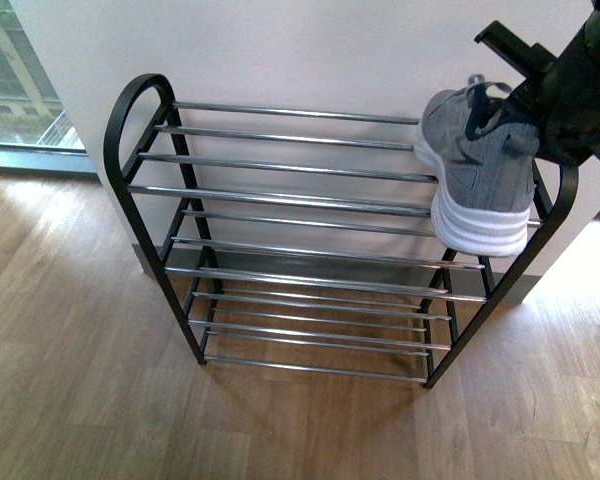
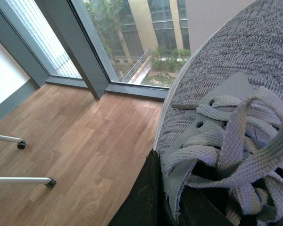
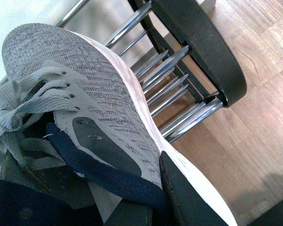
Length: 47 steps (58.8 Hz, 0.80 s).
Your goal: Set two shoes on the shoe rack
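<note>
The left gripper (image 2: 177,207) holds a grey knit sneaker with flat grey laces (image 2: 236,94) close under its wrist camera. One dark finger (image 2: 141,202) presses the shoe's side, the other is hidden beneath the laces, and the shoe is up clear of the pale wooden plank floor (image 1: 80,400). The right gripper (image 1: 525,100) is clamped on a second grey knit sneaker (image 1: 475,170) with a thick white sole and navy lining, one black finger (image 3: 179,197) against the sole's edge by the collar. That shoe is tilted, sole turned down and toward the camera, over the right end of the top tier of the black-framed shoe rack with thin chrome bars (image 1: 300,200). Whether it bears on the bars cannot be told. The other tiers are bare. Behind the rack stands a plain white wall (image 1: 280,50), and further left a floor-level glass window (image 1: 10,70).
</note>
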Motion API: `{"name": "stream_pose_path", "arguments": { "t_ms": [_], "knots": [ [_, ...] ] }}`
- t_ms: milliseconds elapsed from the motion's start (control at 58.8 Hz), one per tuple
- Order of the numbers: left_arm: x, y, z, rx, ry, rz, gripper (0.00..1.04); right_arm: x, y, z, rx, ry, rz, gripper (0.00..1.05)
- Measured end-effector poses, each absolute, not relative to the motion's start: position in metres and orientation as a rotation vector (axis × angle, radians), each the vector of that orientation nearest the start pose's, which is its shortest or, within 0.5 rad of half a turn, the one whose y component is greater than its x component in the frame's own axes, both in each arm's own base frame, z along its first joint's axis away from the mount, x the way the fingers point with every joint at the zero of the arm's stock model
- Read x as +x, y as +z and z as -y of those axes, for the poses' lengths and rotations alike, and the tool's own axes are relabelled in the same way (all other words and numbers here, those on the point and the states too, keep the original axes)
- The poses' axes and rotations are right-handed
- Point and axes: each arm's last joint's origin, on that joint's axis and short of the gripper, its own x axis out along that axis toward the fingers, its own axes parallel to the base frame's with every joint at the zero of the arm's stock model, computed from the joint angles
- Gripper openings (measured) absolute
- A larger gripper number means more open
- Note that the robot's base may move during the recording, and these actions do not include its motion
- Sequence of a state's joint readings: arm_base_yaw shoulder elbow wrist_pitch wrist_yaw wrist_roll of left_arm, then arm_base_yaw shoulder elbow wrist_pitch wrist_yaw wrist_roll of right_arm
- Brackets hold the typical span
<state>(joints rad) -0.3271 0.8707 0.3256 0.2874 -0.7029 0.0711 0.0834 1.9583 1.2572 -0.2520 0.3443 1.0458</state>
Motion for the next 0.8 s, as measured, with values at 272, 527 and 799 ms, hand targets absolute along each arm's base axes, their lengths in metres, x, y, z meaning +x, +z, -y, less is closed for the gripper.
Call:
{"name": "stream_pose_path", "arguments": {
  "t_ms": [272,527,799],
  "knots": [
    [0.174,0.207,0.039,0.198,0.366,-0.239,0.02,0.412,0.161,-0.004,0.824,-0.77,-0.647,0.01],
    [0.174,0.207,0.039,0.198,0.367,-0.239,0.02,0.415,0.156,-0.006,0.762,-0.779,-0.649,0.05],
    [0.174,0.207,0.039,0.198,0.366,-0.239,0.02,0.411,0.182,0.002,0.575,-0.663,-0.669,0.49]
  ]
}}
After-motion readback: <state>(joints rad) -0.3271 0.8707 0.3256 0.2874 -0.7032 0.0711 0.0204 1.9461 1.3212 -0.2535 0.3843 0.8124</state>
